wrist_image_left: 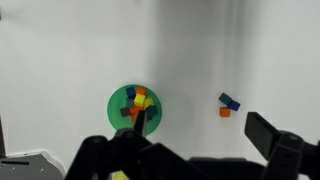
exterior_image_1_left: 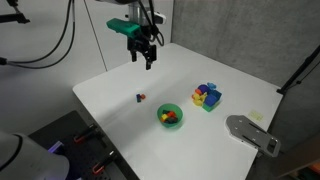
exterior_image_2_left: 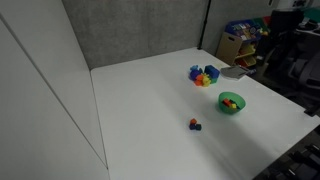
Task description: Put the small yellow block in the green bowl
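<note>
The green bowl [wrist_image_left: 118, 100] stands on the white table and shows in both exterior views [exterior_image_1_left: 169, 115] [exterior_image_2_left: 231, 102]. Several small coloured blocks lie inside it, among them a small yellow block [wrist_image_left: 141, 100]. My gripper [exterior_image_1_left: 143, 57] hangs high above the table, well apart from the bowl. In the wrist view its fingers [wrist_image_left: 205, 135] are wide apart with nothing between them. The left finger overlaps the bowl's near edge in that view.
A tiny trio of teal, dark blue and orange-red blocks [wrist_image_left: 227, 105] [exterior_image_1_left: 140, 97] [exterior_image_2_left: 195, 124] lies on the table beside the bowl. A blue-green-yellow cluster of blocks [exterior_image_1_left: 207, 96] [exterior_image_2_left: 204, 75] stands further off. A grey flat object [exterior_image_1_left: 252, 132] lies at the table edge.
</note>
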`<state>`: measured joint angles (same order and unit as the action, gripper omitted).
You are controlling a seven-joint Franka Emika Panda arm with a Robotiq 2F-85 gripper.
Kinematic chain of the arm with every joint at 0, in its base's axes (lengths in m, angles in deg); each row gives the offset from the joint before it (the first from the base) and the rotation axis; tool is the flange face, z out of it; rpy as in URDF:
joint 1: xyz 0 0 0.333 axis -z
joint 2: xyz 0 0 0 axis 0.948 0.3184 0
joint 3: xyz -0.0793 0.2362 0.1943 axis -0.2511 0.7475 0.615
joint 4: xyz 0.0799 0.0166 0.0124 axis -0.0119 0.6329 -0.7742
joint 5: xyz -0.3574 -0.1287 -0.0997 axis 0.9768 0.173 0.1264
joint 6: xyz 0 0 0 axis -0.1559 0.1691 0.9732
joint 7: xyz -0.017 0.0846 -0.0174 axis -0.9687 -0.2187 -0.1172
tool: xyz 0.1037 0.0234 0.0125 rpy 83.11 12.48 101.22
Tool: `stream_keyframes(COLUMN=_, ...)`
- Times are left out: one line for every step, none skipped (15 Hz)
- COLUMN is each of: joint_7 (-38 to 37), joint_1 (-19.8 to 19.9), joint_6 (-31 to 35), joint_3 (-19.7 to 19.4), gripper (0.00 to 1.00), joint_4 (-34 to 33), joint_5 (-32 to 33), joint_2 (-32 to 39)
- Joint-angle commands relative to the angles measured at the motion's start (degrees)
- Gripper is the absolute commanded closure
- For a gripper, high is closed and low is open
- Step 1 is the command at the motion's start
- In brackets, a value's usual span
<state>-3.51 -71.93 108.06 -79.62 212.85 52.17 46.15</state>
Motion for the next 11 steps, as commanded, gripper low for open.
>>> stream_keyframes(joint_7=-2.0, joint_1=0.4, joint_6=0.5, joint_3=0.6, gripper=0.0, joint_4=5.9, joint_5=1.8, joint_2=-6.3)
stream_keyframes(joint_7=-2.1, joint_1=0.4, joint_6=0.6, joint_3=0.6, gripper=0.0, joint_4=7.0, joint_5=1.9, joint_2=-7.3)
stream_keyframes(joint_7=-2.2, joint_1=0.5, joint_6=0.6, joint_3=0.6, gripper=0.0, joint_4=8.0, joint_5=2.0, joint_2=-8.2)
stream_keyframes(joint_7=-2.3, joint_1=0.5, joint_6=0.5, joint_3=0.7, gripper=0.0, joint_4=8.7, joint_5=2.0, joint_2=-8.9)
stream_keyframes(joint_7=-2.3, joint_1=0.5, joint_6=0.6, joint_3=0.8, gripper=0.0, joint_4=9.3, joint_5=1.9, joint_2=-9.5)
stream_keyframes(joint_7=-2.4, joint_1=0.5, joint_6=0.5, joint_3=0.8, gripper=0.0, joint_4=9.8, joint_5=1.8, joint_2=-10.0)
stream_keyframes(joint_7=-2.4, joint_1=0.5, joint_6=0.5, joint_3=0.9, gripper=0.0, joint_4=10.4, joint_5=1.9, joint_2=-10.4)
stream_keyframes(joint_7=-2.6, joint_1=0.6, joint_6=0.7, joint_3=1.0, gripper=0.0, joint_4=11.0, joint_5=2.1, joint_2=-10.9)
stream_keyframes(joint_7=-0.8, joint_1=0.3, joint_6=0.0, joint_3=0.5, gripper=0.0, joint_4=9.0, joint_5=0.6, joint_2=-8.6)
stream_keyframes(joint_7=-0.8, joint_1=0.3, joint_6=0.0, joint_3=0.5, gripper=0.0, joint_4=9.4, joint_5=0.6, joint_2=-9.0)
stream_keyframes(joint_7=-0.8, joint_1=0.3, joint_6=0.0, joint_3=0.6, gripper=0.0, joint_4=9.7, joint_5=0.6, joint_2=-9.2)
